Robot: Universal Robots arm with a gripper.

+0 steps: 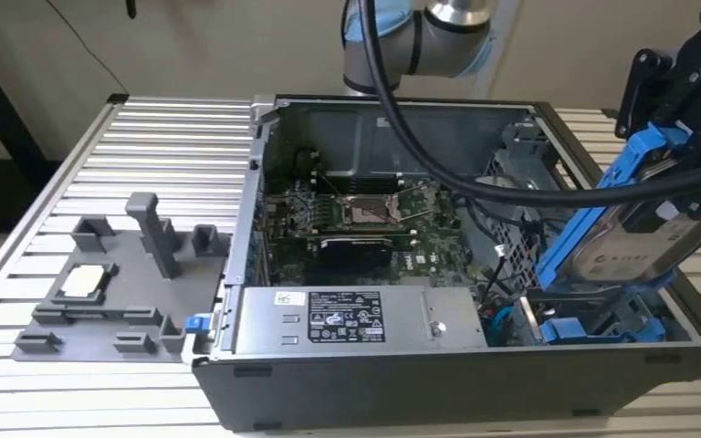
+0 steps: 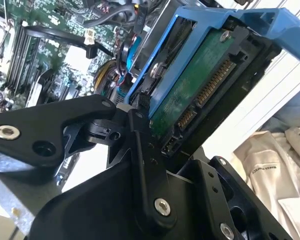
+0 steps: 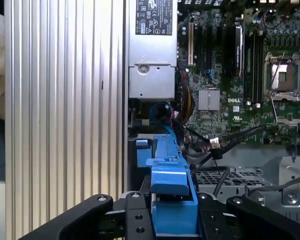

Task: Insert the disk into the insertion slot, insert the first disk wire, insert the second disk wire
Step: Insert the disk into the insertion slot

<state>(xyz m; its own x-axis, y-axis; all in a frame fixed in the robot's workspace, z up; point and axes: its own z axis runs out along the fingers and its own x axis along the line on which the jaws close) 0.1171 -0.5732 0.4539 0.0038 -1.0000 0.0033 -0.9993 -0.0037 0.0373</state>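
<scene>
My gripper [image 1: 682,178] is shut on the disk [image 1: 643,242], a silver-grey drive in a bright blue carrier. I hold it tilted steeply, its lower end just above the insertion slot [image 1: 601,324], a dark bay with blue tabs at the case's front corner on the exterior view's right. In the second wrist view, the disk's green board and connectors [image 2: 190,95] sit between the black fingers [image 2: 140,145]. The first wrist view looks along the blue carrier edge [image 3: 167,172] toward the slot [image 3: 136,172]. A blue cable [image 3: 160,112] loops beside the slot.
The open computer case holds a grey labelled power-supply box [image 1: 339,319], a green motherboard [image 1: 350,219] and a perforated metal cage [image 1: 515,210]. The arm's black cable [image 1: 448,155] hangs over the case. A grey fixture plate [image 1: 107,292] lies on the ribbed table at the exterior view's left.
</scene>
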